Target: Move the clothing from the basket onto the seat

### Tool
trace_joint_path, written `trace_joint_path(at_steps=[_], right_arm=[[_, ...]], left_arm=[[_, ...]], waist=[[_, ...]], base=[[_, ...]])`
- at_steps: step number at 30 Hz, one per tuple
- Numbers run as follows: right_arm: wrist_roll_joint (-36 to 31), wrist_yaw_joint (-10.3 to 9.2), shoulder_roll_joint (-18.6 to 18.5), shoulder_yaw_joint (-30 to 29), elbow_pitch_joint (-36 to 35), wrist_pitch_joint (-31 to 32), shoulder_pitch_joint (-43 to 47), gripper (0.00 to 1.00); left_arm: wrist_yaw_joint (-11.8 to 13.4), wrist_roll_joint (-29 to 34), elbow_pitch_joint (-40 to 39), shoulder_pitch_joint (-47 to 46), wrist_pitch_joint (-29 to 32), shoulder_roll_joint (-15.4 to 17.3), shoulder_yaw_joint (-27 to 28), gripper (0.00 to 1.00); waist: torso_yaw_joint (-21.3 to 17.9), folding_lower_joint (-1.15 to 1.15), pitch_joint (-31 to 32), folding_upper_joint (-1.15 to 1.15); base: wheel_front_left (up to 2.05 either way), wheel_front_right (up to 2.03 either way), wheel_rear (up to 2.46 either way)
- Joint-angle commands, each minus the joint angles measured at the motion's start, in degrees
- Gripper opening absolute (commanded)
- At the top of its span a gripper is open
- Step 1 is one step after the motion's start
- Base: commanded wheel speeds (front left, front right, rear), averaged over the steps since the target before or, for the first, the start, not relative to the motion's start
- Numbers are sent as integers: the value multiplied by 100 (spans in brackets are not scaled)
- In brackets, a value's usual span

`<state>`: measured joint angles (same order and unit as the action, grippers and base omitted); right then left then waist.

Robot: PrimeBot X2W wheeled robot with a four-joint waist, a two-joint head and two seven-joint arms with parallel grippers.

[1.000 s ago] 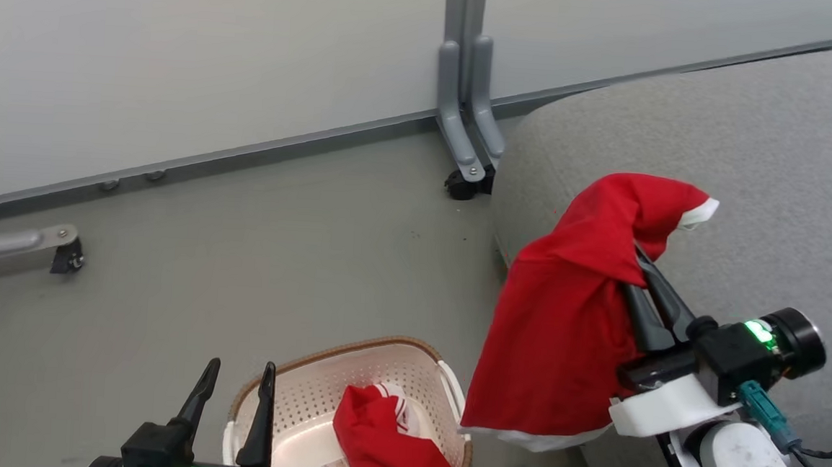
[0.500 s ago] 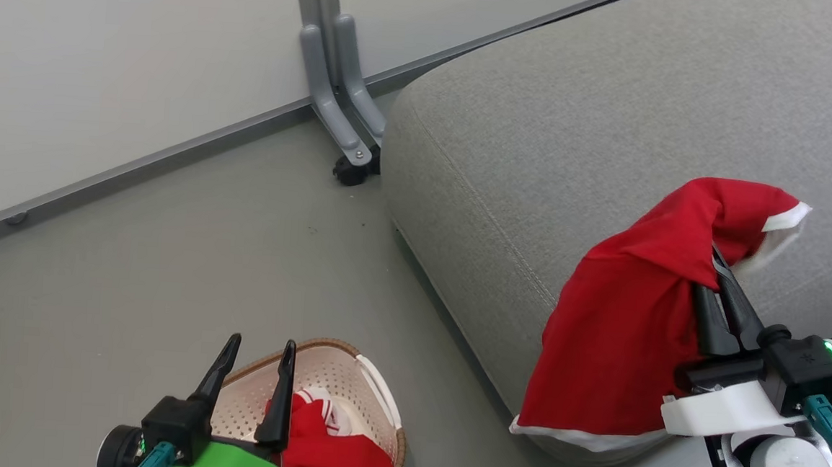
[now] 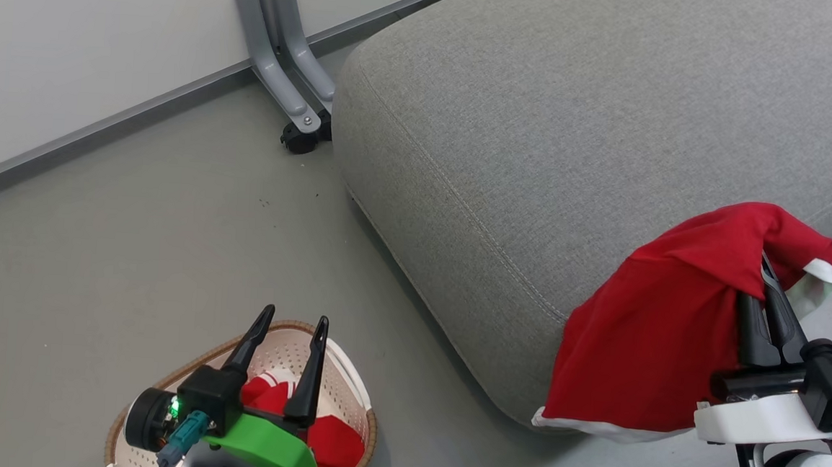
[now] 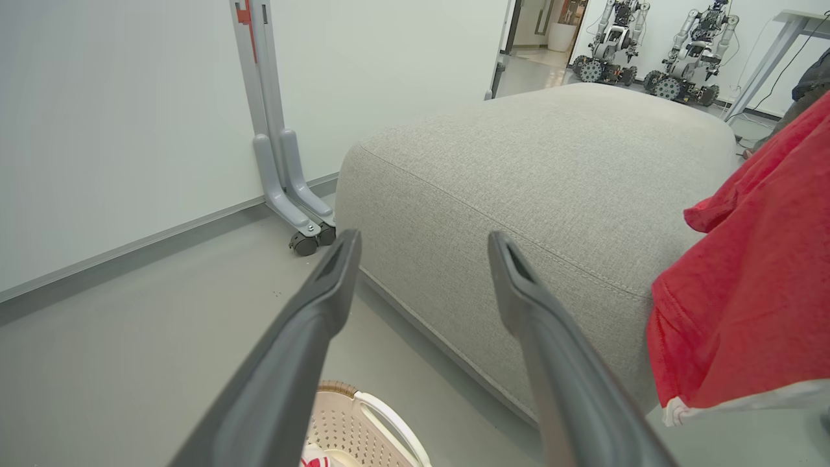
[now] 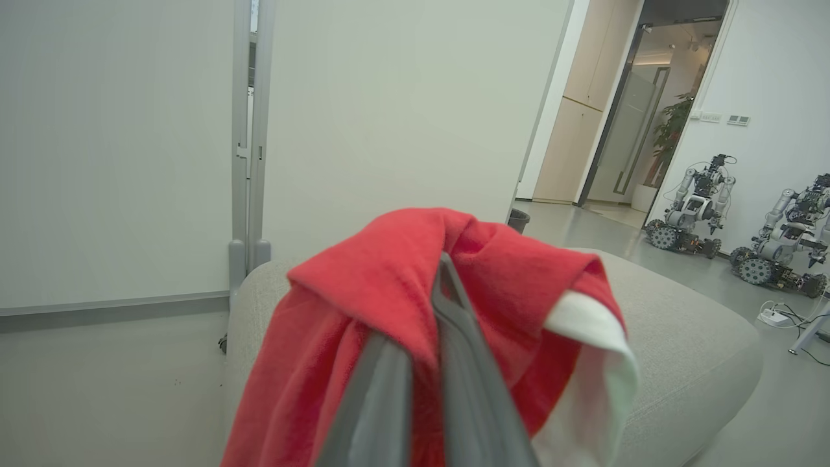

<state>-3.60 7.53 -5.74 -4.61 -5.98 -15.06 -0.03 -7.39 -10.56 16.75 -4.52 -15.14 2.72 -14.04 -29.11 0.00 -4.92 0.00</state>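
my right gripper is pinched closed on a red garment, with the fabric draped over my two dark fingers and hanging down to a white hem. the garment hangs at the near corner of the grey seat, its lower part in front of the seat's side and clear of the floor; i cannot tell whether the cloth touches the upholstery. a white-trimmed fold sticks out to the right of my fingertips. my left gripper is spread wide and holds nothing, poised above the basket, which stands on the floor apart from the seat, to its left. in the basket lies the second red garment, with a red-and-white striped band showing beside my left fingers. behind, a grey partition foot on a caster stands just beside the seat's far corner.
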Motion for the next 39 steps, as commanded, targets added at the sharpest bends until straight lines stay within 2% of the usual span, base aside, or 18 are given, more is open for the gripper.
trace_joint_path(at_steps=[1,7,12,21,30,35,39], right_arm=[[-22,-8,-13,0,-38,-17,-31,0],[-80,-8,-253,234,90,-17,-331,0],[-30,-8,-580,461,241,-17,-991,0],[144,-9,-979,-17,428,-17,-2647,0],[176,-9,-1432,-335,967,-17,-4211,0],[137,-9,-1671,-451,1345,-17,-4796,0],[94,-9,-1720,-433,1735,-17,-5018,0]], left_arm=[[-16,-17,7,-10,0,32,15,100],[-16,15,-68,183,-1,32,151,100],[-16,146,-243,372,-1,66,385,100],[-17,243,-604,-185,0,404,12,100],[-16,292,-848,-807,0,737,-302,100],[-17,323,-849,-999,0,852,-272,100],[-16,346,-835,-1073,-1,862,-296,100]], waist=[[2,0,2,0],[-13,0,-42,0],[-63,0,-325,0],[381,0,-1464,0],[825,0,-2424,0],[1010,0,-2743,0],[1120,0,-2861,0]], base=[[0,0,0],[0,0,0],[0,0,0],[0,0,0],[0,0,0],[0,0,0],[0,0,0]])
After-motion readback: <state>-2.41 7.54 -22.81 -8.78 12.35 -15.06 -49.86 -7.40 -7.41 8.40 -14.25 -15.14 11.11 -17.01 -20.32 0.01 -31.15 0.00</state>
